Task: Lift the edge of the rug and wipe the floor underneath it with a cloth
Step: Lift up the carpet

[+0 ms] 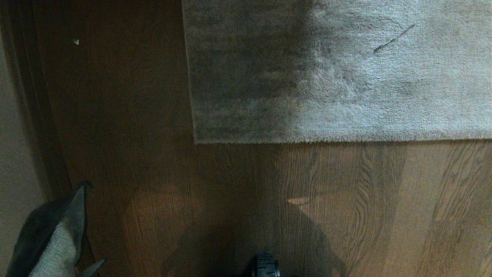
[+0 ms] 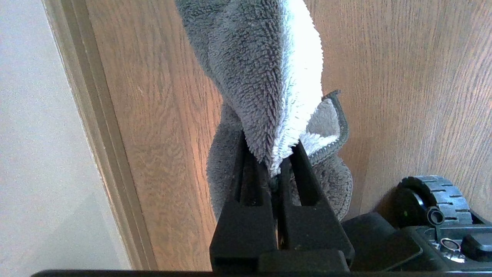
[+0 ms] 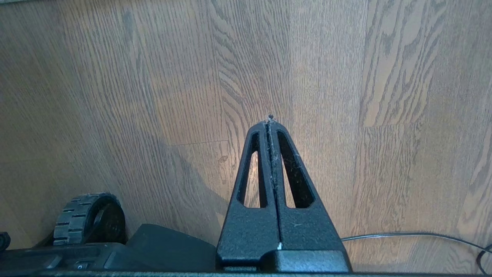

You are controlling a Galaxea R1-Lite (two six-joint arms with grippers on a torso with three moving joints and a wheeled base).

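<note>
The grey plush rug [image 1: 338, 69] lies flat on the dark wooden floor [image 1: 346, 207], filling the upper right of the head view. Its straight near edge [image 1: 346, 141] runs across, ending in a square corner [image 1: 196, 141]. The grey fuzzy cloth [image 1: 57, 238] with a dark border hangs at the lower left of the head view. In the left wrist view my left gripper [image 2: 276, 148] is shut on the cloth [image 2: 269, 73], which bunches over the fingertips. My right gripper [image 3: 270, 122] is shut and empty above bare floor [image 3: 153, 77], with lint on its tips.
A pale wall [image 1: 13, 154] with a dark skirting board [image 1: 34, 115] runs down the left side. My base's wheels [image 1: 265, 265] [image 2: 434, 200] [image 3: 90, 219] sit at the near edge. A thin cable [image 3: 415, 234] lies on the floor on my right.
</note>
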